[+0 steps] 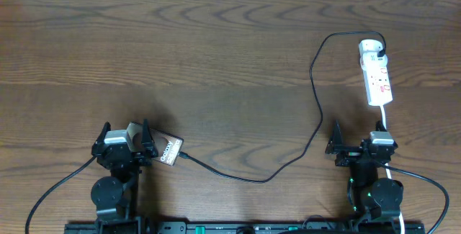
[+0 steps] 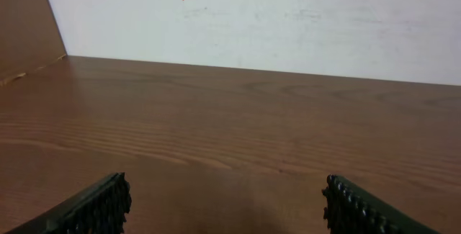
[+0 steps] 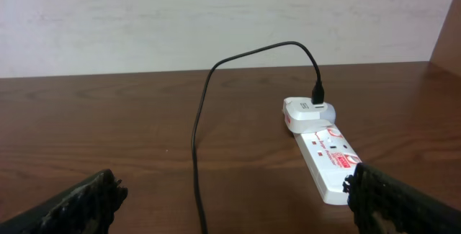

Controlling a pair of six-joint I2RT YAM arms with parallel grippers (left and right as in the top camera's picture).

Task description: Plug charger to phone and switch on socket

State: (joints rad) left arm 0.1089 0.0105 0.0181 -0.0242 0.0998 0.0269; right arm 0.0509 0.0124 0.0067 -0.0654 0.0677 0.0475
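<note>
You can't tell whether the charger (image 1: 259, 181) tip is seated in the phone (image 1: 169, 151) — too small — nor read the socket (image 1: 376, 75) switches.

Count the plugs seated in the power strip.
1: a white adapter at the power strip's rounded far end, with the charger cable running from it. The other outlets look bare; none seems hidden.

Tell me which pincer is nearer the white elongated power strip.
Right. The right pincer is close in front of the white elongated power strip; the left pincer is far left.
</note>
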